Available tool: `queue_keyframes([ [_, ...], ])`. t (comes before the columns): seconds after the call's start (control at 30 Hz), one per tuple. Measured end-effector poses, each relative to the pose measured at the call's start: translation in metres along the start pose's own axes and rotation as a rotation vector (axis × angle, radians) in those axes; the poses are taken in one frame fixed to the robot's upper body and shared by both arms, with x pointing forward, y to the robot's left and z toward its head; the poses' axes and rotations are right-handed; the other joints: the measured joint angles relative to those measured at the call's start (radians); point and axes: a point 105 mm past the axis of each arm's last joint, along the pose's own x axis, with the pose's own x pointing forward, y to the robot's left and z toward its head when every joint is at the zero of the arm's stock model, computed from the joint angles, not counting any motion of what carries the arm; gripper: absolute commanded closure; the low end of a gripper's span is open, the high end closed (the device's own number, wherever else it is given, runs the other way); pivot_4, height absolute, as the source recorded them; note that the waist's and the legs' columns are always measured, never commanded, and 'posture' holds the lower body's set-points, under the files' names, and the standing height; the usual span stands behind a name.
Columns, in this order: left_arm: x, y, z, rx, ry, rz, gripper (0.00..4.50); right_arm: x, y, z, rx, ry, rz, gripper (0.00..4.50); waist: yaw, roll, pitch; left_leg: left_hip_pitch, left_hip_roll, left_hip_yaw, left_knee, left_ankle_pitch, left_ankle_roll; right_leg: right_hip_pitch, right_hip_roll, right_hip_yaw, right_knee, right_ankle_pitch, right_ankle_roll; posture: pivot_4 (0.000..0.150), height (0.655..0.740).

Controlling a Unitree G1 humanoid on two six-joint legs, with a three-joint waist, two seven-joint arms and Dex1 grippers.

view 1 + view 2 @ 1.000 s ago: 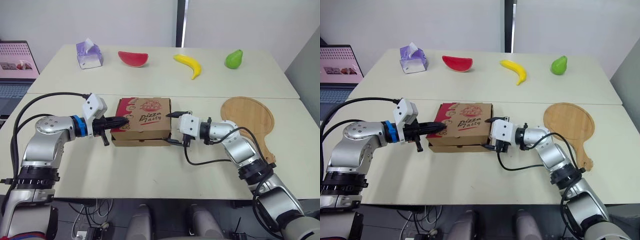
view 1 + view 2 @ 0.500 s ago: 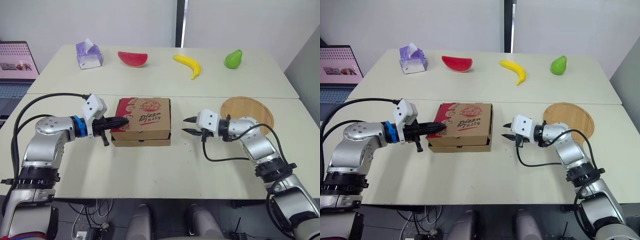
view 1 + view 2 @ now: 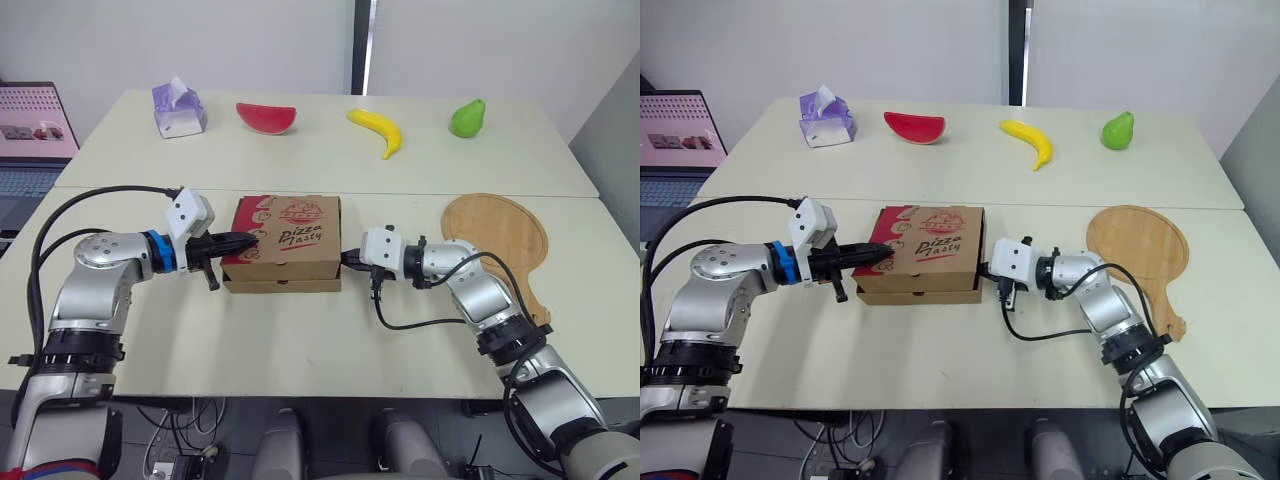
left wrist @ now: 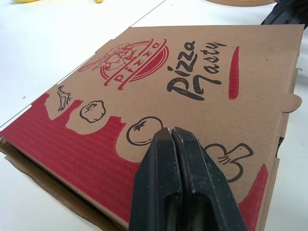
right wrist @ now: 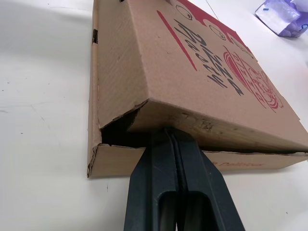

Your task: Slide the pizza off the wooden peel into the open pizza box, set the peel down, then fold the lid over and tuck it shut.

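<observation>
The brown pizza box [image 3: 285,245] lies on the near table with its printed lid [image 4: 192,86] folded down; the pizza is hidden inside. My left gripper [image 3: 250,239] is shut, and its tips [image 4: 172,131] rest on the lid's left part. My right gripper [image 3: 347,260] is shut too, its tips [image 5: 168,131] pressed against the lid's right side flap [image 5: 202,120], which stands slightly out over the box wall. The round wooden peel [image 3: 500,235] lies flat and bare to the right of the box.
On the far table stand a purple tissue box [image 3: 178,108], a red watermelon slice [image 3: 266,116], a banana [image 3: 378,130] and a green pear [image 3: 466,118]. A laptop [image 3: 35,120] sits off the left edge.
My right gripper drew back to the right from the box, open, came back against the box's right side and shut there. The left gripper stayed on the lid.
</observation>
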Motion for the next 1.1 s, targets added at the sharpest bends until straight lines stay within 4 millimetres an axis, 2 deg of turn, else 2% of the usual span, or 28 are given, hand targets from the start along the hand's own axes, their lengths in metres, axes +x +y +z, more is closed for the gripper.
queue_keyframes([
  [0.37,0.001,0.000,-0.001,0.011,0.001,0.001,4.50,-0.005,-0.002,-0.002,0.000,0.011,-0.018,4.45,0.000,0.000,0.000,0.000,0.000,0.000,0.000,0.000,0.000,0.000,0.000,0.000,0.000,0.000,0.000,0.150,0.7400],
  [0.53,0.001,0.000,-0.001,0.009,0.003,0.001,4.50,-0.018,-0.019,-0.008,-0.016,0.026,-0.097,4.45,0.000,0.000,0.000,0.000,0.000,0.000,0.000,0.000,0.000,0.000,0.000,0.000,0.000,0.000,0.000,0.150,0.7400],
  [0.63,0.001,-0.001,-0.002,0.007,0.006,0.001,4.50,-0.019,-0.029,0.006,0.027,-0.035,-0.140,4.45,0.000,0.000,0.000,0.000,0.000,0.000,0.000,0.000,0.000,0.000,0.000,0.000,0.000,0.000,0.000,0.150,0.7400],
  [0.83,0.001,-0.001,-0.003,0.010,0.007,0.001,4.50,0.004,-0.016,0.041,0.093,-0.141,-0.091,4.45,0.000,0.000,0.000,0.000,0.000,0.000,0.000,0.000,0.000,0.000,0.000,0.000,0.001,0.000,0.000,0.150,0.7400],
  [0.97,0.002,-0.001,-0.003,0.013,0.011,-0.003,4.50,0.011,-0.004,0.036,0.098,-0.092,-0.044,4.45,0.001,0.000,0.000,0.000,0.000,0.000,0.000,0.000,0.000,0.000,0.000,0.000,0.000,0.000,0.000,0.150,0.7400],
  [1.1,0.002,-0.002,-0.005,0.019,0.025,-0.005,4.50,0.010,-0.002,0.032,0.076,-0.071,-0.037,4.45,0.000,0.000,-0.001,0.003,0.000,0.000,0.000,0.000,0.000,0.003,0.000,0.000,0.000,0.000,0.000,0.150,0.7400],
])
